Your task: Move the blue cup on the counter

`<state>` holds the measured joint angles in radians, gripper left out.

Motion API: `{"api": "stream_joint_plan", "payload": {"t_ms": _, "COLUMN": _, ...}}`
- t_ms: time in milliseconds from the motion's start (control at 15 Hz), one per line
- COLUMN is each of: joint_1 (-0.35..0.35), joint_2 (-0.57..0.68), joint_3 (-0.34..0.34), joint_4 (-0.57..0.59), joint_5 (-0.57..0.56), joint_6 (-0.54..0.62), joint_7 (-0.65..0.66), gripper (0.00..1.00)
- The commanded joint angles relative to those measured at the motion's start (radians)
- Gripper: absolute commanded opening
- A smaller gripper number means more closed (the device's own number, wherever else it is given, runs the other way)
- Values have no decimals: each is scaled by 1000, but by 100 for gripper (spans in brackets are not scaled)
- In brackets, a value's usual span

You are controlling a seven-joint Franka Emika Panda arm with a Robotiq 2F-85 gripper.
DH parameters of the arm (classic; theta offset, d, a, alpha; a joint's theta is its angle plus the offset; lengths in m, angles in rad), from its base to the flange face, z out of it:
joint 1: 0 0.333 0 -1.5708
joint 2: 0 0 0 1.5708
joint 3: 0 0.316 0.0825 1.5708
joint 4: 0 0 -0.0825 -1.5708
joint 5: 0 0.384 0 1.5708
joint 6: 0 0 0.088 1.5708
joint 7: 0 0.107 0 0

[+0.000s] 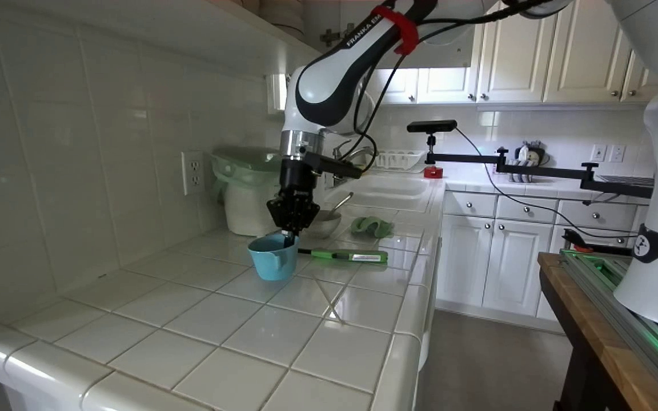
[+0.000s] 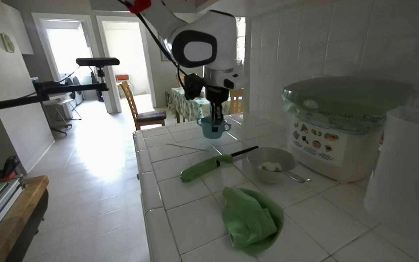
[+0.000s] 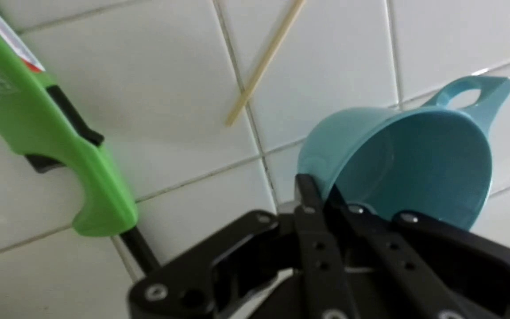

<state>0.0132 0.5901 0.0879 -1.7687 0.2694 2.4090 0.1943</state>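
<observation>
Gripper [image 3: 321,189] pinching blue cup [image 1: 269,265] by its rim. Cup's body lies from the grip toward the rounded end edge of the counter [image 1: 272,325], between back and aisle edges. Lifted or resting: can't tell.

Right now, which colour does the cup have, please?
The cup is light blue, nearly teal; the wrist view shows it best.

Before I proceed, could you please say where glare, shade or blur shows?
In an exterior view, the floor glares white; in an exterior view, highlights streak the counter; in the wrist view, the inside of the blue cup is shaded, lettering on the green tool blurred.
</observation>
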Motion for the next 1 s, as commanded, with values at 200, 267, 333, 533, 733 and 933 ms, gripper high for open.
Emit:
{"api": "stream_joint_plan", "payload": {"t_ms": 200, "joint_1": -1, "joint_2": -99, "joint_3": 57, "joint_4": -114, "joint_5": -23, "joint_6": -5, "joint_7": -249, "gripper": 1}}
{"api": "stream_joint_plan", "payload": {"t_ms": 267, "joint_1": -5, "joint_2": -103, "joint_3": 65, "joint_4": -113, "joint_5": -22, "joint_6": -16, "joint_7": -287, "gripper": 1}}
{"api": "stream_joint_plan", "payload": {"t_ms": 333, "joint_1": -10, "joint_2": -105, "joint_3": 73, "joint_4": -113, "joint_5": -20, "joint_6": -28, "joint_7": -324, "gripper": 1}}
{"api": "stream_joint_plan", "payload": {"t_ms": 533, "joint_1": -11, "joint_2": -98, "joint_3": 80, "joint_4": -105, "joint_5": -25, "joint_6": -39, "joint_7": -409, "gripper": 1}}
{"api": "stream_joint_plan", "payload": {"t_ms": 733, "joint_1": -7, "joint_2": -75, "joint_3": 84, "joint_4": -90, "joint_5": -38, "joint_6": -30, "joint_7": -469, "gripper": 1}}
{"api": "stream_joint_plan", "payload": {"t_ms": 933, "joint_1": -10, "joint_2": -48, "joint_3": 99, "joint_4": -73, "joint_5": -42, "joint_6": -39, "joint_7": -532, "gripper": 1}}
